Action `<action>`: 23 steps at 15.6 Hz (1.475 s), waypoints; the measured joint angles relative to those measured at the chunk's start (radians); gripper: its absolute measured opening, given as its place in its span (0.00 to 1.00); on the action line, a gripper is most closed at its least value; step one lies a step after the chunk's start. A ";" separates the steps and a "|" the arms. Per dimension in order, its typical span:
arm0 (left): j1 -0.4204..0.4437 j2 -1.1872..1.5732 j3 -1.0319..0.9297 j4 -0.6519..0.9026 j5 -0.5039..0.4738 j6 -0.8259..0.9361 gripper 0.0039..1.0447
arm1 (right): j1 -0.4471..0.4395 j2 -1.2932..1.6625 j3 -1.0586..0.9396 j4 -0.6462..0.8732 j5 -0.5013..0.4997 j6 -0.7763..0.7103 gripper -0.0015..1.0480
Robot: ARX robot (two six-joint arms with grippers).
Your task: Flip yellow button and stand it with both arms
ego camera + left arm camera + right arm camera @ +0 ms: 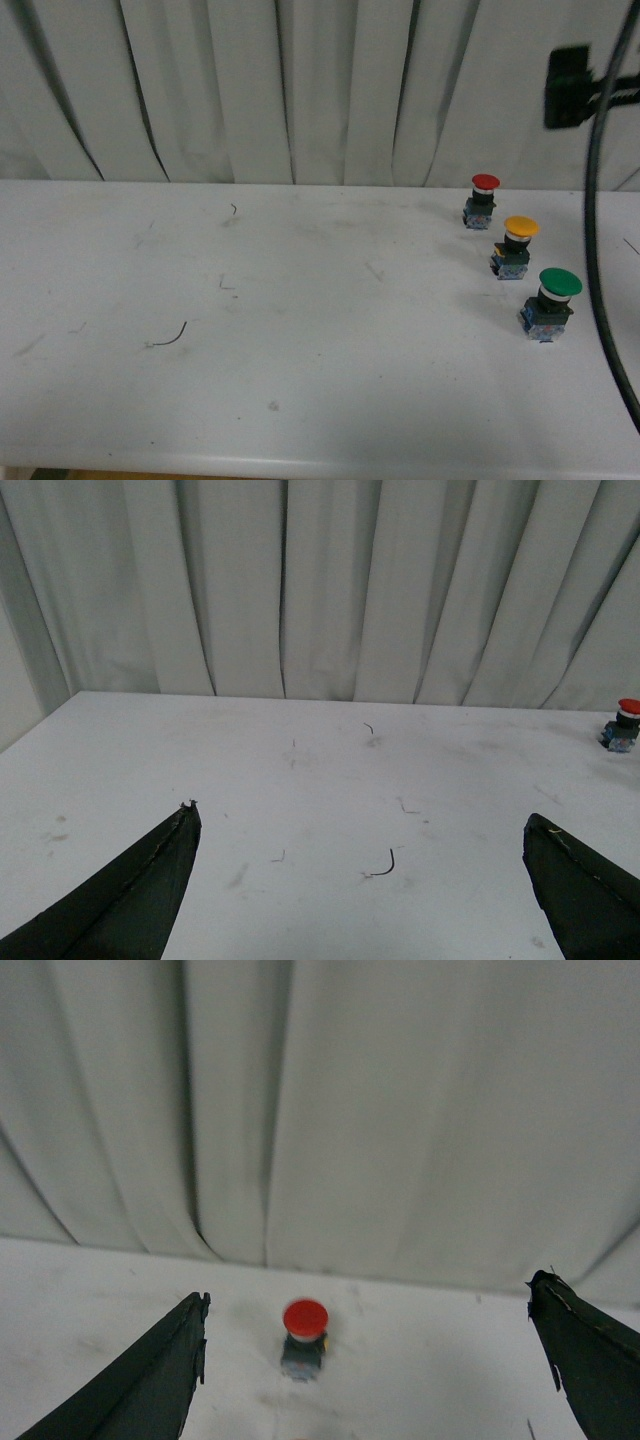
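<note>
The yellow button [519,246] stands upright on its base, cap up, at the right of the white table [300,330], between the red-capped button [482,200] and the larger green-capped button [552,302]. Only my right arm shows in the front view. My left gripper [360,825] is open and empty facing the table's left middle; its two black fingers [140,890] frame bare table. My right gripper [368,1305] is open and empty, facing the red-capped button [304,1337]. The yellow button is out of view in both wrist views.
A white curtain [300,90] hangs behind the table. A black cable [597,250] hangs down at the far right, next to the green button. A small dark wire scrap [172,337] lies on the left table. The red button shows far right in the left wrist view [623,725].
</note>
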 joint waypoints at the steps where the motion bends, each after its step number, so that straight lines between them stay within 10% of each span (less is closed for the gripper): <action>1: 0.000 0.000 0.000 0.000 0.000 0.000 0.94 | -0.007 -0.152 -0.134 0.078 -0.087 -0.010 0.94; 2: 0.000 0.000 0.000 0.000 0.000 0.000 0.94 | -0.019 -0.297 -0.243 0.049 -0.158 -0.005 0.94; 7: 0.000 0.000 0.000 0.000 0.000 0.000 0.94 | 0.041 -1.098 -0.735 -0.413 0.132 0.097 0.47; 12: 0.000 0.000 0.000 0.000 0.000 0.000 0.94 | -0.062 -1.405 -0.879 -0.447 0.030 0.105 0.02; 23: 0.000 0.000 0.000 0.000 0.000 0.000 0.94 | -0.056 -1.596 -0.985 -0.527 0.022 0.107 0.02</action>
